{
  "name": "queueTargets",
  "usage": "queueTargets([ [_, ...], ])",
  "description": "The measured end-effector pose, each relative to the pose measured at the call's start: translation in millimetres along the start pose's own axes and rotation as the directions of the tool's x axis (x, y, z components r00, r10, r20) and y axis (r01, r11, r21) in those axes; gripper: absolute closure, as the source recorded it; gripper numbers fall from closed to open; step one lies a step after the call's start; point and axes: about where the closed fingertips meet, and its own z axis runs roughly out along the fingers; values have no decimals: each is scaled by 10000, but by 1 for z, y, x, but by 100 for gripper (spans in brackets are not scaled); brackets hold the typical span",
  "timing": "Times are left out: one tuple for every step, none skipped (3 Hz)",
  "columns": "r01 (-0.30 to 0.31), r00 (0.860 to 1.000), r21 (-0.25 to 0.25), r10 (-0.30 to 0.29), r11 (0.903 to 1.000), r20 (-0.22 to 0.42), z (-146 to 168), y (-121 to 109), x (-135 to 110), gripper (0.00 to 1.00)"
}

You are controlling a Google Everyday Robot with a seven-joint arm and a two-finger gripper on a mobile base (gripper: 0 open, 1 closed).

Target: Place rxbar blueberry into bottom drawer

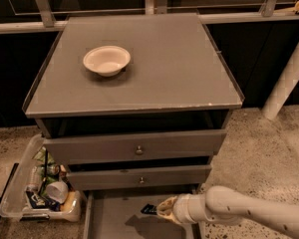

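The rxbar blueberry (149, 209) is a small dark navy wrapper held at the tip of my gripper (162, 211), above the floor of the open bottom drawer (109, 218). The drawer is a wide shallow grey tray pulled out below the two upper knobbed drawers. My white arm (239, 214) reaches in from the lower right, and the gripper is shut on the bar's right end. The bar casts a shadow on the drawer floor.
A white bowl (106, 60) sits on the grey cabinet top (179, 68). A clear plastic bin (40, 188) of clutter stands on the floor left of the drawers. A white post (288, 73) rises at the right. Speckled floor lies around the cabinet.
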Motion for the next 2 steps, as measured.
queueTargets([
  [292, 9984, -326, -276, 9990, 485, 54, 10, 31, 100],
  [513, 9937, -644, -445, 9966, 1027, 100, 20, 56, 100],
])
